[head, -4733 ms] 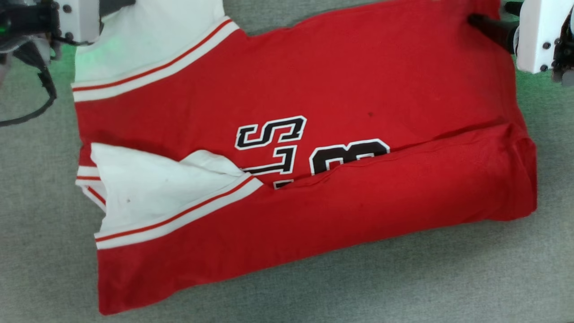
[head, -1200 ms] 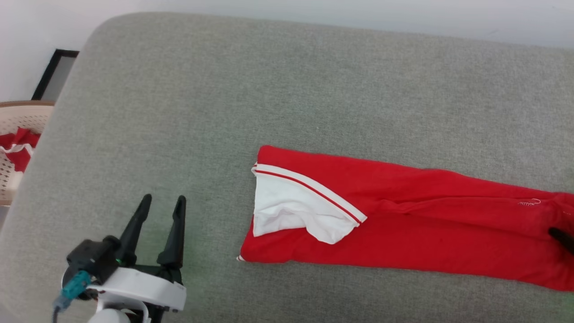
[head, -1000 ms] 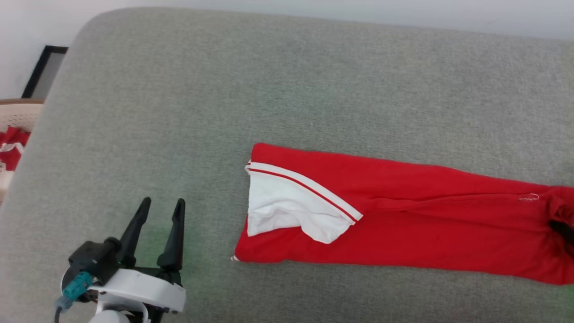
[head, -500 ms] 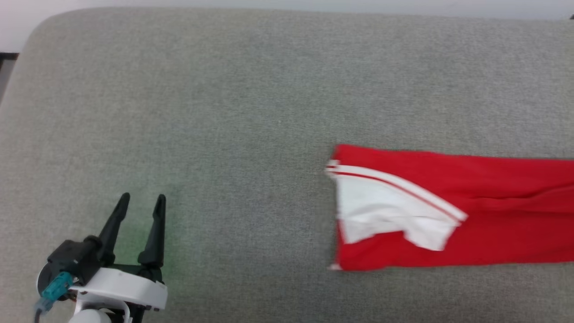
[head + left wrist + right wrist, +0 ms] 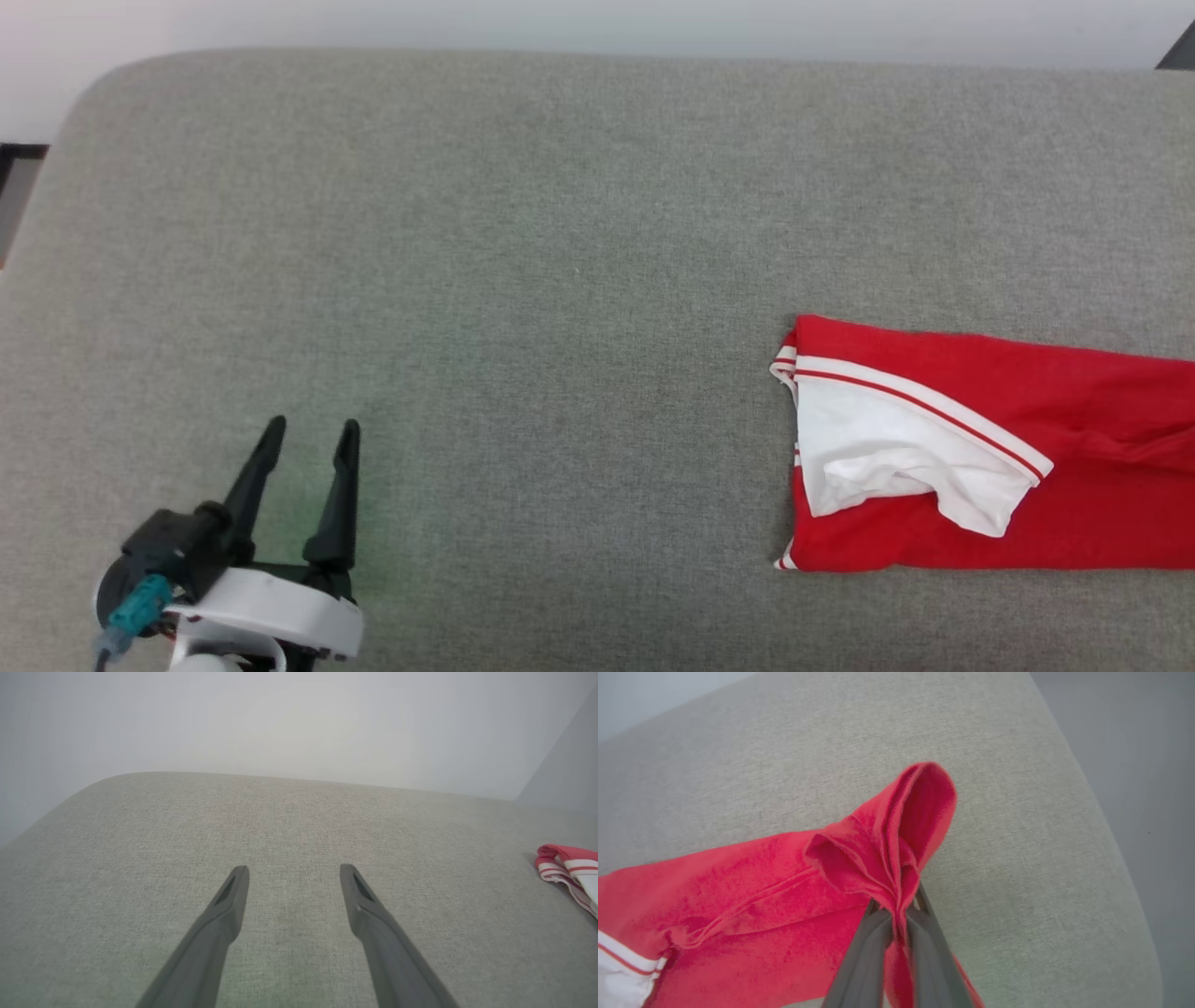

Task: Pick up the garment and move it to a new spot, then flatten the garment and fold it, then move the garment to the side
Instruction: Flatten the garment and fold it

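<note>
The garment (image 5: 1074, 448), red with a white panel and striped trim, lies folded into a long narrow strip on the grey cushion (image 5: 523, 280), at the right of the head view and running off its right edge. In the right wrist view my right gripper (image 5: 896, 912) is shut on a bunched red fold at the garment's (image 5: 761, 891) far end, lifting that fold off the cushion. My left gripper (image 5: 308, 434) stands open over bare cushion at the lower left, far from the cloth. The left wrist view shows its fingers (image 5: 229, 896) spread, with the garment's striped end (image 5: 567, 870) at the right edge.
The cushion's rounded right edge (image 5: 1101, 812) lies close beside the held fold, with grey floor beyond. A pale wall (image 5: 597, 23) runs behind the cushion. Its left edge (image 5: 37, 215) drops off next to a dark frame.
The garment, spread wide with its lettering showing 4.7 s ago, has since become a narrow strip. Over the last second it has slid right across the cushion; the camera has also shifted. Left gripper stays open.
</note>
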### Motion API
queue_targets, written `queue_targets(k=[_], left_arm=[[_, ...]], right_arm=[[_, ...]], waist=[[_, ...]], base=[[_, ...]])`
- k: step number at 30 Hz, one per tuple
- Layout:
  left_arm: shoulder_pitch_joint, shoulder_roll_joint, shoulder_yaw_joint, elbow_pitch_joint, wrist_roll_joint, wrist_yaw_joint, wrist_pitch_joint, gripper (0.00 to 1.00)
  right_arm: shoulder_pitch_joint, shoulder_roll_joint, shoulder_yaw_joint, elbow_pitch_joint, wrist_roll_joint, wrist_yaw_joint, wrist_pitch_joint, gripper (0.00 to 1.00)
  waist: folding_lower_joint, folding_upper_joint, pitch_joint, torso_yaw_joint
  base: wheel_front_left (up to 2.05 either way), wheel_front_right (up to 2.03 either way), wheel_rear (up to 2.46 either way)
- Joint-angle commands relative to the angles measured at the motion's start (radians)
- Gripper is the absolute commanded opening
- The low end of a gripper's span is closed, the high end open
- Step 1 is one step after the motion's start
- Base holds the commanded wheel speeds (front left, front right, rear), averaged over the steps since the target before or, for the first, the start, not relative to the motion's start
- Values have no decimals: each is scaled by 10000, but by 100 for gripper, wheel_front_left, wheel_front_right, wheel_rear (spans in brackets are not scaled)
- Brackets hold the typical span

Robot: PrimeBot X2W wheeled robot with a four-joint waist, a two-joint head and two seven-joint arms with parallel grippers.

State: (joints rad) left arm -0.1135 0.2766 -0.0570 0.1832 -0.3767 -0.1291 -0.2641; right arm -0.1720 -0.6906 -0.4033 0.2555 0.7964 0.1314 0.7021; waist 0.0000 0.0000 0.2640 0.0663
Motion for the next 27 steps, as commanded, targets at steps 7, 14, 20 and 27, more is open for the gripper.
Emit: queue_targets(k=[7,14,20,27], left_arm=[[275,-123,-199,62,47,-22,4,100],[259,-265,-504,145,-13,-21,4,100],[74,-405,-802,266,-70,-22,4,100],[28,-650,-999,311,-159,-21,4,100]], right_arm=[[578,308,1503,-2199,531,-15,340,0],[4,737,3817,-4146,555,-15,1037,0],[-913,1307,5713,-4271,112,-15,1377,0],[-1632,1630,7036,-3387,-354,-15,902,0]], waist=[[0,0,-379,284],[0,0,-451,688],[0,0,-464,1096],[0,0,-395,1415]], base=[[0,0,0],[0,0,0],[0,0,0],[0,0,0]])
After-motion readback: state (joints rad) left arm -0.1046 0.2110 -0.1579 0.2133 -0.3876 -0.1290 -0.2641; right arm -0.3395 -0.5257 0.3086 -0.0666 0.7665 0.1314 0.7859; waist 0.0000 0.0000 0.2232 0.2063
